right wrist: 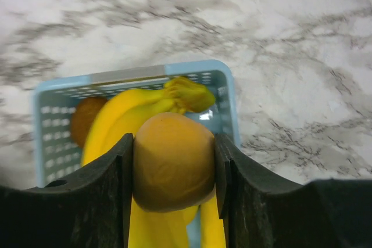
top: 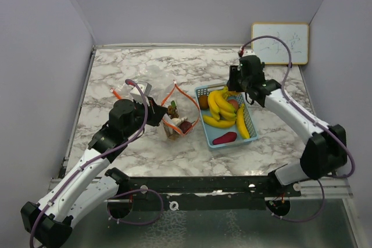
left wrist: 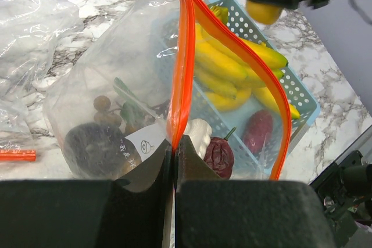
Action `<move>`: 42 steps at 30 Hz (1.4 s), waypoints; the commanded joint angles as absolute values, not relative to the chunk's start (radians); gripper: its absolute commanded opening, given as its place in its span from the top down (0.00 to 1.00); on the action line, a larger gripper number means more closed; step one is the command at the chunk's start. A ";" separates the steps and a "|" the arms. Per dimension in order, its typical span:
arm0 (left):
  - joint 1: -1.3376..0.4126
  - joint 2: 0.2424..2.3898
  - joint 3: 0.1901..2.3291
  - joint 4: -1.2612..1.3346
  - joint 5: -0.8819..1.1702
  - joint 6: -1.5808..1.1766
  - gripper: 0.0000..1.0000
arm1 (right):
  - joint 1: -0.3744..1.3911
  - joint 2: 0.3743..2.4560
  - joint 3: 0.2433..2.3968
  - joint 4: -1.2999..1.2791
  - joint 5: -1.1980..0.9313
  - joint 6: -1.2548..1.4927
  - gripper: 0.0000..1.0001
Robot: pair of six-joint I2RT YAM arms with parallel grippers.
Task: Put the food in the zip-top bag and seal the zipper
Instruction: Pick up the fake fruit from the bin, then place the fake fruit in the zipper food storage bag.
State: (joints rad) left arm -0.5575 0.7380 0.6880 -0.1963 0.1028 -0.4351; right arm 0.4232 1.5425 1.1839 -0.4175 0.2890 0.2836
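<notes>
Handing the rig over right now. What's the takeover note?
Left gripper: shut on the orange zipper of the bag, holding it open.
Right gripper: shut on an orange piece above the basket.
In bag: dark purple piece, berry cluster, white piece, dark red piece.
In basket: bananas, magenta tuber, brown piece.
Left to do: move those over, seal the zipper.

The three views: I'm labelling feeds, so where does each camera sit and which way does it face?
Top external: above and behind the arms, looking down on the marble table; both arms show, bases at bottom.
Left wrist: on the left arm, looking along the left gripper, shut on the zip-top bag; its fingers fill the bottom.
Right wrist: looking down past the right gripper, holding an orange piece over the basket.
Shared: basket and bananas show in all three.
</notes>
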 commanded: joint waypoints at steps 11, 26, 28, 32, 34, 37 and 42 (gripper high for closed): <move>-0.557 0.744 0.679 -0.129 0.118 -0.453 1.00 | 0.773 1.223 1.133 -0.101 -0.438 0.339 0.85; -0.557 0.698 0.671 -0.157 0.114 -0.453 1.00 | 0.851 1.424 1.180 -0.030 -0.188 0.362 0.01; -0.557 0.697 0.668 -0.156 0.108 -0.450 1.00 | 0.857 1.399 1.182 -0.026 -0.166 0.362 0.00; -0.558 0.698 0.656 -0.147 0.107 -0.452 1.00 | 0.862 1.341 1.184 -0.040 -0.068 0.378 0.00; -0.557 0.699 0.650 -0.142 0.111 -0.455 1.00 | 0.862 1.327 1.190 -0.044 -0.003 0.389 0.00; -0.557 0.697 0.637 -0.126 0.116 -0.465 1.00 | 0.862 1.372 1.239 -0.083 0.089 0.406 0.00; -0.557 0.700 0.636 -0.115 0.119 -0.470 1.00 | 0.862 1.524 1.366 -0.146 0.114 0.443 0.00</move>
